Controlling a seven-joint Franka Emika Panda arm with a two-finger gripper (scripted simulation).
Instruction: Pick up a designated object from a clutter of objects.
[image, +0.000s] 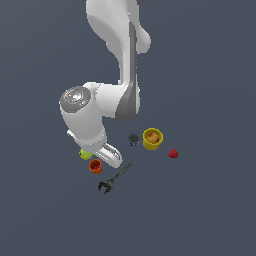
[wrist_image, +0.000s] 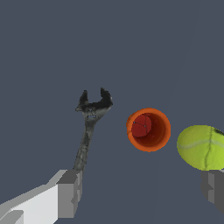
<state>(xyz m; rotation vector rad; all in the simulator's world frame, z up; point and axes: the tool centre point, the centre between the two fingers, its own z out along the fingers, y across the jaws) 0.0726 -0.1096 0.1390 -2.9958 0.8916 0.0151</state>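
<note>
The small orange-red cup stands upright on the floor, its darker hollow showing in the wrist view. My gripper hovers just above and beside it, open and empty. One finger is over the handle of the dark metal wrench. The other finger is beside the yellow-green ball. In the exterior view the ball is partly hidden behind the arm, and the wrench lies to the cup's right.
A larger yellow cup, a small dark grey object and a red strawberry sit toward the exterior view's right on the grey floor. The arm's white links loom over the ball.
</note>
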